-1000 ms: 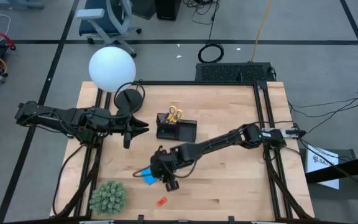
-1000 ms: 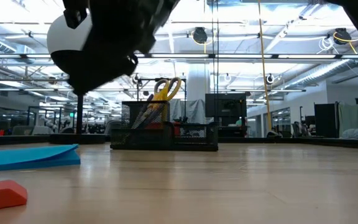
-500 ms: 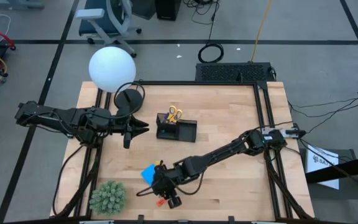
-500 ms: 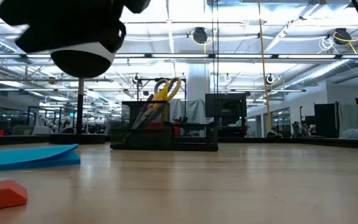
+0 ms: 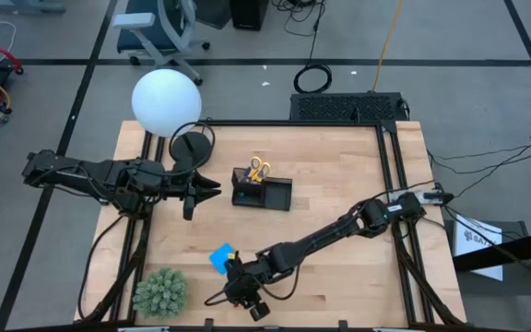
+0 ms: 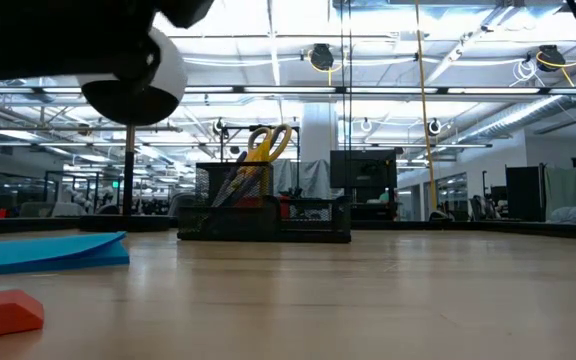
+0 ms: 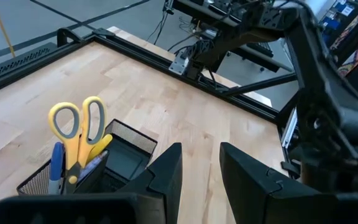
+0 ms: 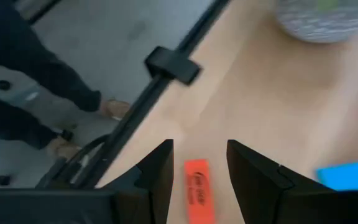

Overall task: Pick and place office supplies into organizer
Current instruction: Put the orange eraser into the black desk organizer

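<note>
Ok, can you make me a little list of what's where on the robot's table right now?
right gripper: open, above the red piece near the table's front edge
left gripper: open, waiting left of the organizer
scissors: standing in the organizer's taller section with pens
blue note pad: flat on the table
green plant: front left corner

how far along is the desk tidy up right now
Done: the scissors and pens stand in the organizer. In hand: the right claw, open, sits over the red piece on the table, not gripping it. Left: that piece and the blue note pad. The left claw waits beside the organizer.
</note>
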You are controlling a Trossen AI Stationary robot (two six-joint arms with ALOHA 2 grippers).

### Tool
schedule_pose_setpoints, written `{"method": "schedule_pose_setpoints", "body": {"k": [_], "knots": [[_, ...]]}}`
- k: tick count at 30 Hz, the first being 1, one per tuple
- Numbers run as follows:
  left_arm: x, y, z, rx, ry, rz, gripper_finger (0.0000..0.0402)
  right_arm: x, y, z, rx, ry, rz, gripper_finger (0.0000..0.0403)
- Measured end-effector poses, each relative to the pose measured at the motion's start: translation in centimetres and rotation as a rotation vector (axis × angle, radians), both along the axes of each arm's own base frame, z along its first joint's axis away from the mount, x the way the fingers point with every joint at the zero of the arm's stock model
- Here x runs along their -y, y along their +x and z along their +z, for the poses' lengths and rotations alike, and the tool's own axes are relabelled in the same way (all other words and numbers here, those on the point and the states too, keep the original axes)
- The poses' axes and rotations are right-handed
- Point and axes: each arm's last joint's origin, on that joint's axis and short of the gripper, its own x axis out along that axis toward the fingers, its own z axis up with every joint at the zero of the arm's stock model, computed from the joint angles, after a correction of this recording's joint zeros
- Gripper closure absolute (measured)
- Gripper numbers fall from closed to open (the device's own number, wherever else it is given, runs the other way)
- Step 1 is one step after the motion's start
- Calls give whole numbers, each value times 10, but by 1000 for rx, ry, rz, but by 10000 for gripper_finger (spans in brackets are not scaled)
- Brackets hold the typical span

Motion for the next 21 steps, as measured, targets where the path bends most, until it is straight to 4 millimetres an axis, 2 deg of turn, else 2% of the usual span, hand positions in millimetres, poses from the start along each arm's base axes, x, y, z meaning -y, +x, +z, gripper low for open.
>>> {"method": "schedule_pose_setpoints", "body": {"k": [5, 14, 21], "knots": [[0, 0, 0, 1, 0, 0, 286, -6, 1, -19, -37, 9, 46, 261], [0, 0, 0, 1, 0, 0, 286, -10, -8, -40, -38, -74, 134, 261], [0, 0, 0, 1, 0, 0, 286, -12, -15, -54, -67, -116, 122, 261]]}}
